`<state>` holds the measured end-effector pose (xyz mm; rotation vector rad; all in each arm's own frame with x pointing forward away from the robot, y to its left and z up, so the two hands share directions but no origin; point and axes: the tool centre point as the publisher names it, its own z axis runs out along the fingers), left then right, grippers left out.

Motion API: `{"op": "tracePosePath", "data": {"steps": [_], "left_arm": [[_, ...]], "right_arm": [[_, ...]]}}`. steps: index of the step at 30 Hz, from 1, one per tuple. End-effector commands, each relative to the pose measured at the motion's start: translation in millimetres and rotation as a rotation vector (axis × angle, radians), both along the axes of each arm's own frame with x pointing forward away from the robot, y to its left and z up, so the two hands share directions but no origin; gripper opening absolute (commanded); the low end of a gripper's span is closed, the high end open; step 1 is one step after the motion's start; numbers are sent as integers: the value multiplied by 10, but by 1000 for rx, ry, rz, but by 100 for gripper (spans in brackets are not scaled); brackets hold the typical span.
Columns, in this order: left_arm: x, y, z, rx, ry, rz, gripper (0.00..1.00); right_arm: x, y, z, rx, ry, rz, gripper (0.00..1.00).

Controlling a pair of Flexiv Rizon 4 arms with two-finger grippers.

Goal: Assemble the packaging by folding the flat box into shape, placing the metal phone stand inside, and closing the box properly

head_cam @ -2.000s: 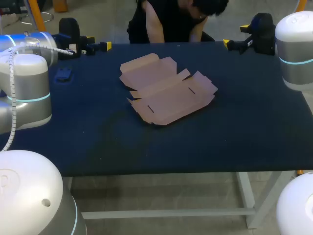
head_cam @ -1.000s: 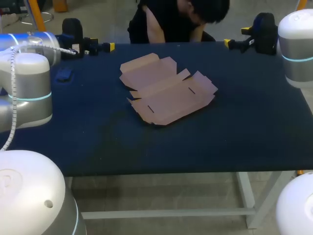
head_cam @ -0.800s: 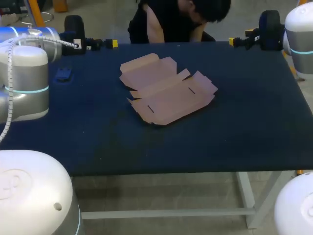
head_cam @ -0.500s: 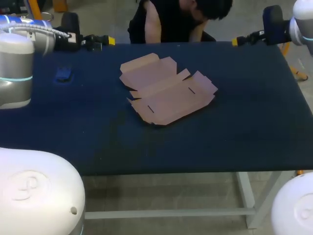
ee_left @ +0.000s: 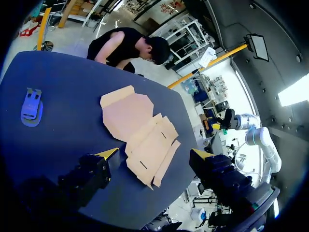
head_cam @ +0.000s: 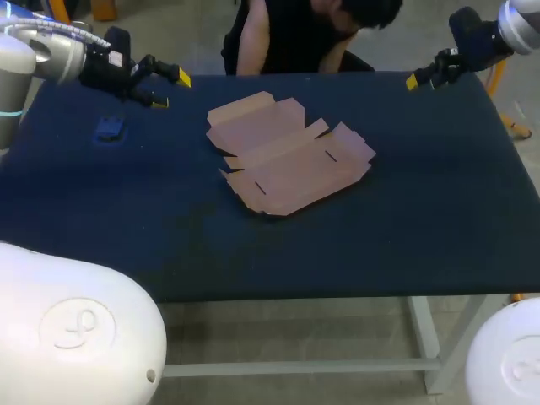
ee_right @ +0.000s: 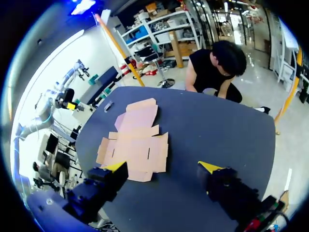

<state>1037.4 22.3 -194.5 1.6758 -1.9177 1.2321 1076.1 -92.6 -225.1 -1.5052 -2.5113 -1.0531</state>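
Note:
The flat brown cardboard box (head_cam: 287, 156) lies unfolded in the middle of the dark blue table (head_cam: 405, 228). The blue phone stand (head_cam: 108, 128) lies flat near the far left corner. My left gripper (head_cam: 171, 90) hovers open above the far left of the table, between stand and box, holding nothing. My right gripper (head_cam: 426, 69) hangs open over the far right edge, also holding nothing. From the left wrist, the box (ee_left: 137, 130) is ahead of the open left gripper (ee_left: 154, 154), with the stand (ee_left: 31, 104) off to one side. The right wrist shows the box (ee_right: 135, 140) ahead of the open right gripper (ee_right: 162, 167).
My left arm (head_cam: 38, 51) comes in at the far left corner, my right arm (head_cam: 506, 25) at the far right corner. Bare cloth surrounds the box on all sides, widest toward the table's left and right sides.
Both arms have turned their grippers and lowered them slightly. The left gripper has tilted down towards the table; the right gripper has shifted to the right. Box and stand have not moved.

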Motion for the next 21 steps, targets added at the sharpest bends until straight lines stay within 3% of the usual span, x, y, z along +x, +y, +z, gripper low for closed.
{"op": "tracePosePath", "data": {"steps": [1,13,16,21], "left_arm": [[25,-4,57,84,187,-197,100],[25,-4,57,84,187,-197,100],[57,-22,-9,70,252,-104,100],[-50,10,-76,5,325,-58,100]], "right_arm": [[23,23,33,-69,99,42,100],[23,23,33,-69,99,42,100],[62,34,-13,-45,141,56,100],[92,44,-136,-51,220,45,100]]}}
